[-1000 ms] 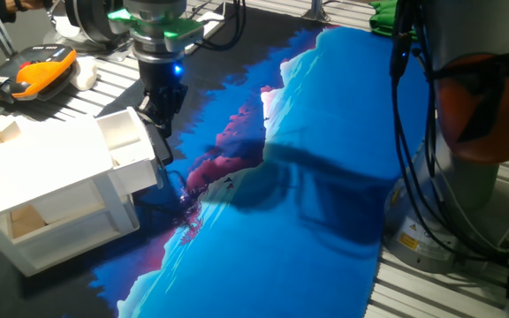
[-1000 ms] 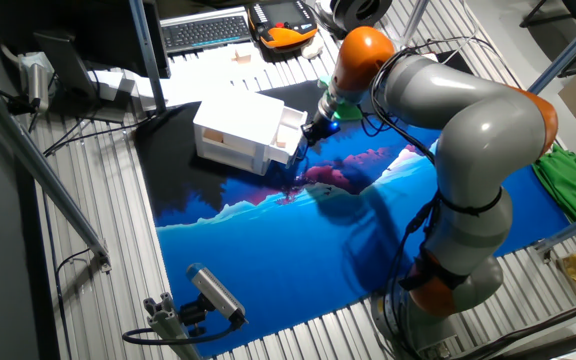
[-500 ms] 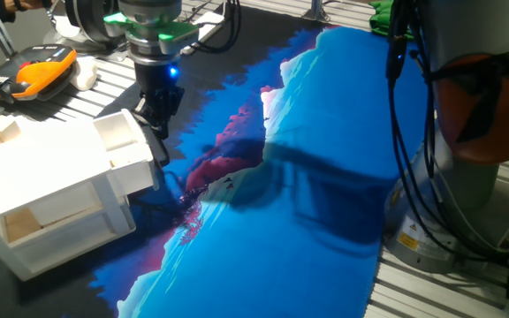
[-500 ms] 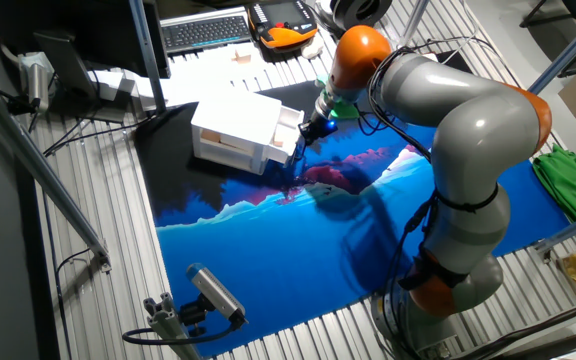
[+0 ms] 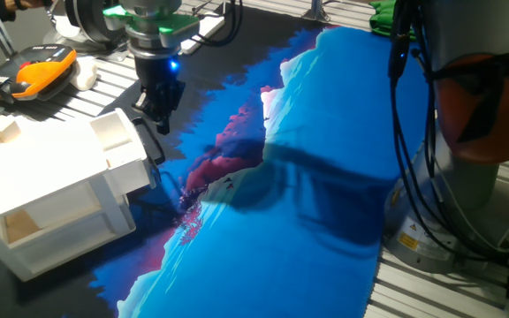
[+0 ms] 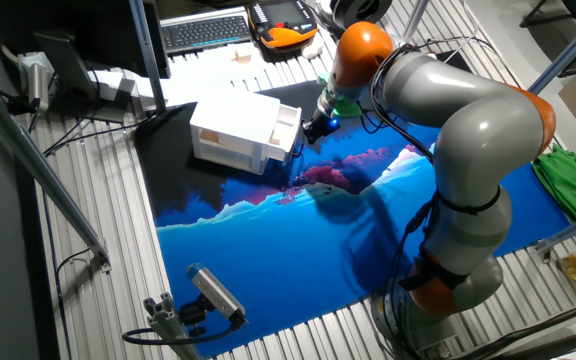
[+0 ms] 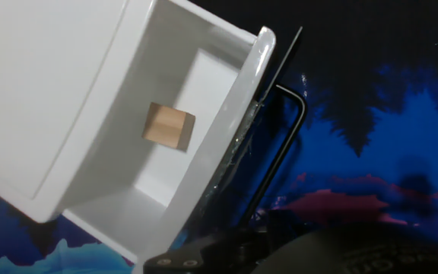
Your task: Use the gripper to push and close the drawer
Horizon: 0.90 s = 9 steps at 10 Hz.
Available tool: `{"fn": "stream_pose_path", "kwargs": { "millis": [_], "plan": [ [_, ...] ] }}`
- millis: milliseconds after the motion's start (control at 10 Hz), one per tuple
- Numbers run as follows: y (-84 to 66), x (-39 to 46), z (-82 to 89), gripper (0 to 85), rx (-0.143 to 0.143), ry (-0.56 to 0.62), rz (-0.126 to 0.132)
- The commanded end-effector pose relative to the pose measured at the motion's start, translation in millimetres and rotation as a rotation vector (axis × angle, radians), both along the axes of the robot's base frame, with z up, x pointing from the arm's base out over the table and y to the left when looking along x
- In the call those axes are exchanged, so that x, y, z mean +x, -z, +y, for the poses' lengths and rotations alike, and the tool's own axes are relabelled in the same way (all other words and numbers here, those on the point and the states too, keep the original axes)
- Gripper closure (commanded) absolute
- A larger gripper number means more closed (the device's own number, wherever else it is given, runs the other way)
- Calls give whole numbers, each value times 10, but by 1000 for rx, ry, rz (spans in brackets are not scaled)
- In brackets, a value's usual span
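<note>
The white drawer point(image 5: 120, 140) sticks a short way out of the small white cabinet point(image 5: 42, 168). Its black bar handle point(image 5: 155, 152) faces the blue mat. My black gripper point(image 5: 160, 113), under the blue light and green ring, hangs just above and beside the drawer's front, fingers together and holding nothing. In the other fixed view the gripper point(image 6: 314, 127) stands right at the drawer's point(image 6: 287, 121) front. The hand view looks down into the drawer point(image 7: 238, 129), where a small wooden block point(image 7: 168, 126) lies, with the handle point(image 7: 281, 148) beside it.
The cabinet's lower shelf point(image 5: 25, 225) holds a wooden block. An orange-and-black device point(image 5: 29, 72) and a keyboard point(image 6: 206, 31) lie behind the cabinet. The large grey-and-orange robot base point(image 5: 480, 115) and its cables stand at the right of the blue mat point(image 5: 290, 221).
The drawer sticks out as far as before, and the cabinet has shifted slightly left. The gripper has barely moved.
</note>
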<state>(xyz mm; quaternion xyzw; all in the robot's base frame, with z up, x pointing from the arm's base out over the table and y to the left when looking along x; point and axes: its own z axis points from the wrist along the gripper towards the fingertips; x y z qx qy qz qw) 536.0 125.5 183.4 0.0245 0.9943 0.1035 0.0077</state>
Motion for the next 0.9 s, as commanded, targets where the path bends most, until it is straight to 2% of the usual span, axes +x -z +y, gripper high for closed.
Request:
{"fn": "stream_pose_path", "kwargs": {
  "millis": [0, 300, 600, 800],
  "plan": [
    [0, -10, -4, 850, 1, 0, 0],
    [57, -31, -10, 850, 0, -2, 5],
    [183, 23, 37, 850, 7, 6, 5],
    [193, 57, 66, 850, 14, 9, 9]
  ]
}}
